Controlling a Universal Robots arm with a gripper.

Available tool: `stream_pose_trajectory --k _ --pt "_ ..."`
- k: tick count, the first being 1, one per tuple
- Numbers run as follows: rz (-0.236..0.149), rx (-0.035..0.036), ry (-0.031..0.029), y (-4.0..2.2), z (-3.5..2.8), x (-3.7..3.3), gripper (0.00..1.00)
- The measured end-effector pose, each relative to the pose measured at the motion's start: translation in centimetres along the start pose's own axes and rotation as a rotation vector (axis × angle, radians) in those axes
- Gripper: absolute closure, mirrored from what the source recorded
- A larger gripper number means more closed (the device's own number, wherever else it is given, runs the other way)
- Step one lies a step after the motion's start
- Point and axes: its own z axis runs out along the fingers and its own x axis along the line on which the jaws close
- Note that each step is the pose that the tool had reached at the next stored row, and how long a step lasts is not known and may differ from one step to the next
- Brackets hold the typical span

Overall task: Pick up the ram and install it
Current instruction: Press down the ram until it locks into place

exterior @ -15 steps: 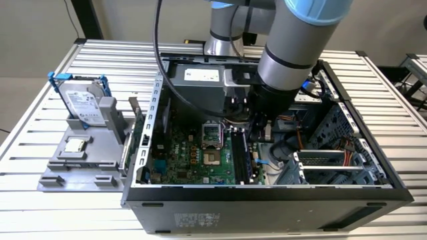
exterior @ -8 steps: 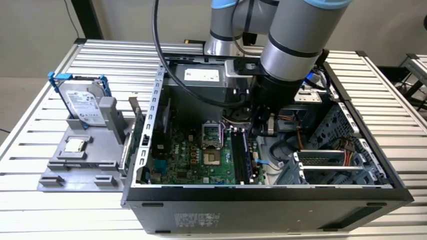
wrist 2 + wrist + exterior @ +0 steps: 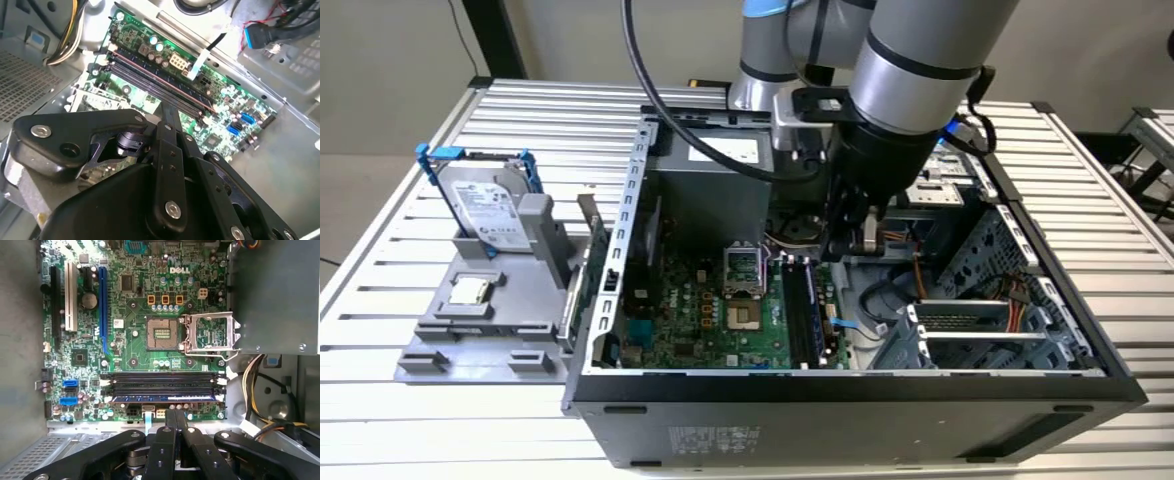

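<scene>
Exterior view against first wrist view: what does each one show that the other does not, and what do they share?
Exterior view: the hard drive in its blue bracket, the CPU chip on the grey stand, and the slatted table. First wrist view: the white expansion slot in detail. Both: the motherboard, the open CPU socket, the ram in a memory slot, and the gripper.

Robotics lab or workshop, slatted aluminium workbench [image 3: 427, 440], opened computer case [image 3: 854, 400], grey parts fixture [image 3: 487, 330]
</scene>
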Motion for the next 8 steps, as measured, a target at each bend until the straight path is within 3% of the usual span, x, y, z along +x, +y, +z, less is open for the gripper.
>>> stream_pose_trajectory --k 8 --pt "0.0 0.0001 -0.0003 0.01 -0.04 0.0 1.0"
